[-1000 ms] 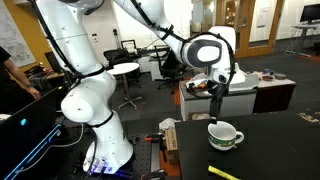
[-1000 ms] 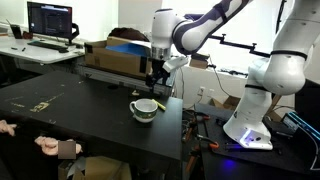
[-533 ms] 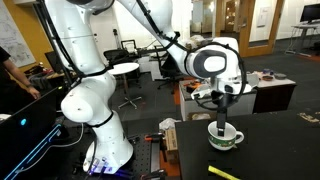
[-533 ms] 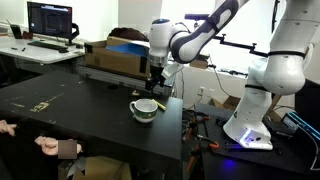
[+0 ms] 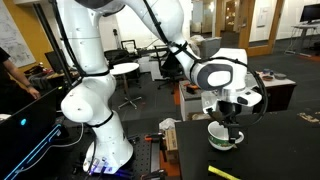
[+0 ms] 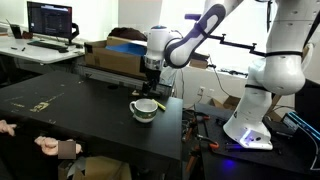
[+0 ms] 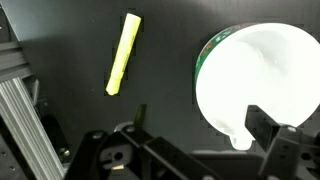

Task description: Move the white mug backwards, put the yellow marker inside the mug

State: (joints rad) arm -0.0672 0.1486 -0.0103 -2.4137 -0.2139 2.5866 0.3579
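The white mug (image 5: 225, 138) with a green pattern stands on the black table and shows in both exterior views (image 6: 144, 109). In the wrist view the white mug (image 7: 265, 75) fills the right side, its handle toward the bottom. The yellow marker (image 7: 123, 53) lies flat on the table to the mug's left, apart from it. It also shows near the table's front edge in an exterior view (image 5: 222, 172). My gripper (image 5: 229, 124) is open and hangs low just over the mug (image 6: 151, 90). In the wrist view, the mug's near rim lies between my gripper's (image 7: 200, 125) fingers, which hold nothing.
A cardboard box (image 6: 113, 56) with a blue top stands at the table's back. Pinkish crumpled things lie at the table's near corner. A metal rail (image 7: 20, 125) runs along the table's edge. Desks, chairs and a monitor (image 6: 50, 19) stand beyond.
My gripper has come down and moved over the mug, from above and behind it to just over its rim. The mug and marker have not moved.
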